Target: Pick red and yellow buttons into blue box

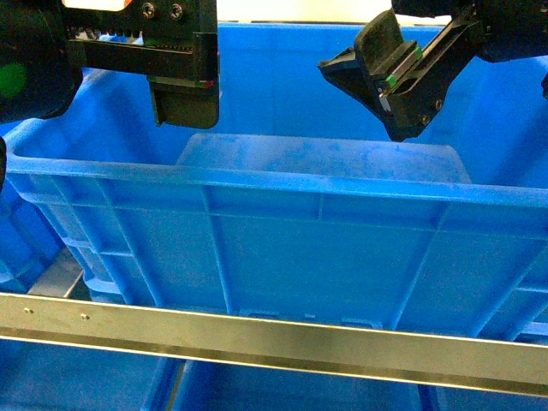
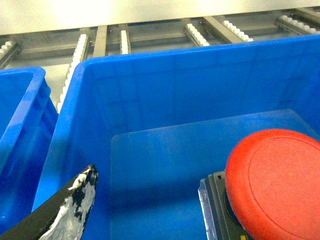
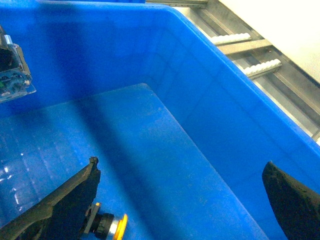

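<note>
The blue box fills the head view, and both grippers hang over its inside. My left gripper is open. In the left wrist view only its taped left finger shows, and a wide gap separates it from the red button. That button, on its black and clear base, sits close to the camera where the other finger would be; I cannot tell if it touches that finger. My right gripper is open and empty. The yellow button lies on the box floor, partly behind its left finger.
A second blue crate stands to the left of the box. Roller conveyor tracks run behind it, and rollers also show past the right wall. A metal rail crosses in front of the box.
</note>
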Controlling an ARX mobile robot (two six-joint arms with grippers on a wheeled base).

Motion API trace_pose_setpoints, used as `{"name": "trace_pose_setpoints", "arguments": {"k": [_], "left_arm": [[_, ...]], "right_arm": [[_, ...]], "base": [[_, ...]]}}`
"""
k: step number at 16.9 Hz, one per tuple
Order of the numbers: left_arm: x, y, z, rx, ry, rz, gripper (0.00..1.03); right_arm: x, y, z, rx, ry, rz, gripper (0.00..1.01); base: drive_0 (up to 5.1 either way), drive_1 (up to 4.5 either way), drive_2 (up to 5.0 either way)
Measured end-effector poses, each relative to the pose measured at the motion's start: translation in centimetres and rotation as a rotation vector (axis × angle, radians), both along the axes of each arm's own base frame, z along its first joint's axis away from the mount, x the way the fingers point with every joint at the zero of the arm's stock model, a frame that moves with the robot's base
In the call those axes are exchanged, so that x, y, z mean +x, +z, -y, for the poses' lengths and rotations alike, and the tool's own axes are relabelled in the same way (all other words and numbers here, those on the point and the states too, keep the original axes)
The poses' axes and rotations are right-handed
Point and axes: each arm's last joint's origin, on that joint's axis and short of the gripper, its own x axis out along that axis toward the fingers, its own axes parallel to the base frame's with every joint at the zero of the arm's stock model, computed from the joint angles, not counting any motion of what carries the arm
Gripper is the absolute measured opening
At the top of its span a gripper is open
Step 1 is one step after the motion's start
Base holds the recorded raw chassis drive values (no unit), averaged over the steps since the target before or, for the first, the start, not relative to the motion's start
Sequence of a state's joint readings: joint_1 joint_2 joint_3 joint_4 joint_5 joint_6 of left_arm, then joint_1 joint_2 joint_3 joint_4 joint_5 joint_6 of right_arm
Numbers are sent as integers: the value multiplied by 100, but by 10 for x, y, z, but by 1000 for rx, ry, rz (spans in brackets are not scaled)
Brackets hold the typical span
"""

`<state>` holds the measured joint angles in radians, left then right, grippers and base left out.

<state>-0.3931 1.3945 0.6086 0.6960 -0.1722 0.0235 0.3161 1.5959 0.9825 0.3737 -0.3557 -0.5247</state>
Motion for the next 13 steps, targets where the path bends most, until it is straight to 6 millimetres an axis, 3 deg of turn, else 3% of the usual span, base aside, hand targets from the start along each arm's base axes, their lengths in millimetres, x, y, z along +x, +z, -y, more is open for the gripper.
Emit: {"name": "trace_pose_setpoints", "arguments": {"k": [13], "left_arm": [[3, 5, -8, 23, 41, 23, 98]], "right_arm": [[0, 0, 0, 0, 0, 1, 98]], "base": [[0, 0, 0]]}}
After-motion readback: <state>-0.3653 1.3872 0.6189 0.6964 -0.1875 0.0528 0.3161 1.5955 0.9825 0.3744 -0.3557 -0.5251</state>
